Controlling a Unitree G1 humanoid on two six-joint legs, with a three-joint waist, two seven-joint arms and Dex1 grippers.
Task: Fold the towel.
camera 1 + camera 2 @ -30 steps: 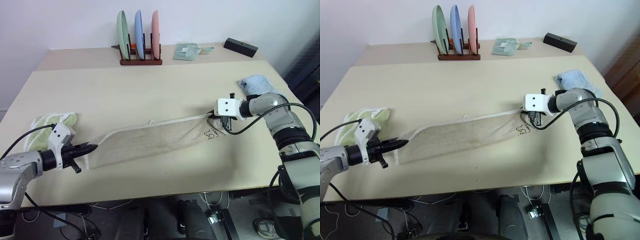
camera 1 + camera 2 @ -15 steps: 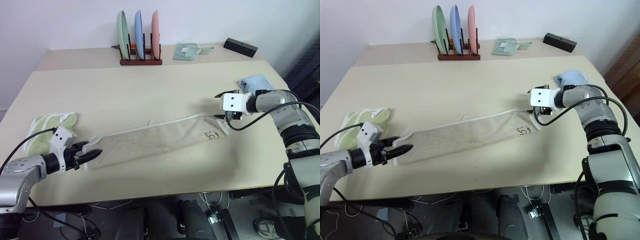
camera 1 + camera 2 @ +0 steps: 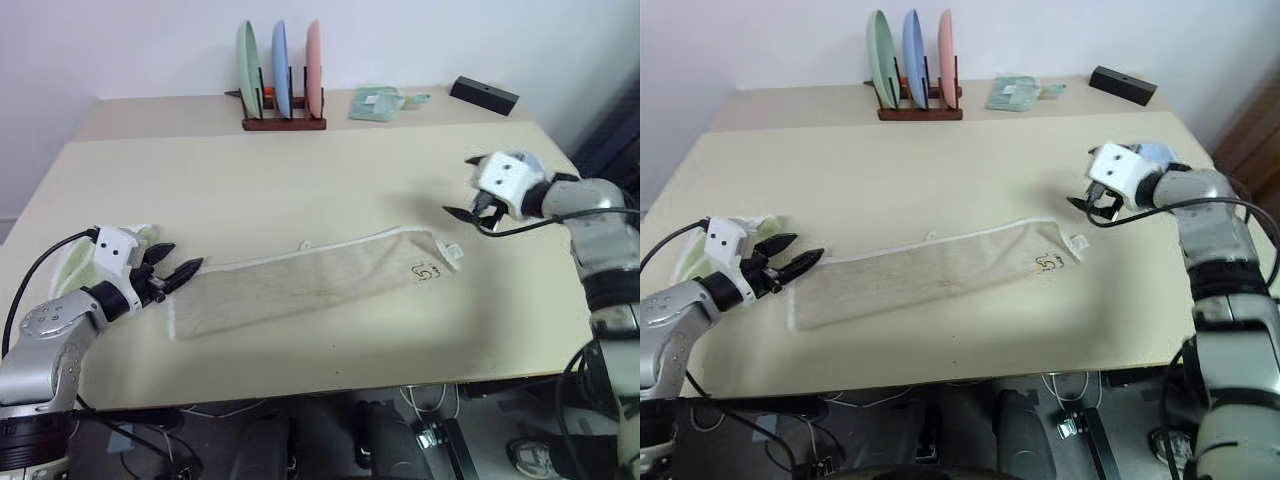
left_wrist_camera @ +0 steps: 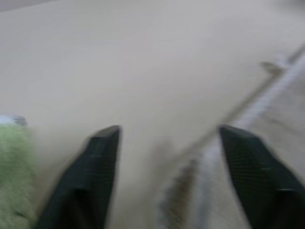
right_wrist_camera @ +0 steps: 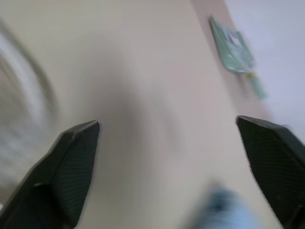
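Towel [image 3: 310,275] lay flat on worktop [image 3: 300,180]: soft, limp, light; take by end corners. Both grippers, left [image 3: 170,268] and right [image 3: 468,208], released, clear of it.

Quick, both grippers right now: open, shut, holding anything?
Left gripper: open, holding nothing, just off the near end of the towel.
Right gripper: open, holding nothing, raised beyond the towel's far end.
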